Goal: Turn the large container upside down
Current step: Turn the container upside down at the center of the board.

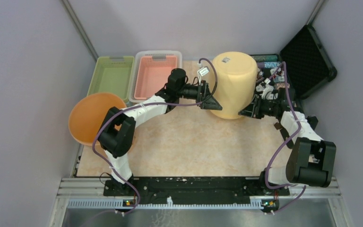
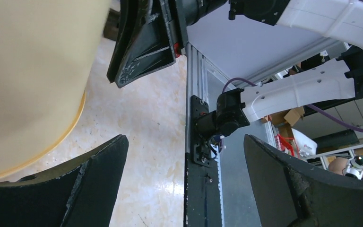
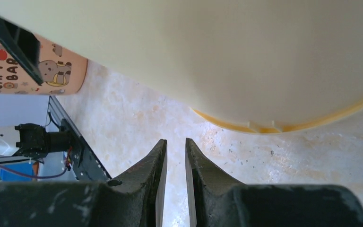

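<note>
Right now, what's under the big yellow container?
Only the marble tabletop shows beneath the yellow container, around its downturned rim. Its base faces up, so anything under the shell is covered by its walls. I cannot tell what, if anything, is there.

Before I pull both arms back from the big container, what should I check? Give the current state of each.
1. Large container base up, rim flat on the table: base up, yes; rim flat, cannot tell.
2. Left jaws open, nothing held: ok.
3. Right jaws almost shut, nothing between them: ok.
4. Left jaws clear of the container wall: cannot tell; the top view shows them right at it.
5. Rim seated all round: cannot tell; far side hidden.
6. Left elbow clear of the orange bowl: cannot tell; they overlap in the top view.
</note>
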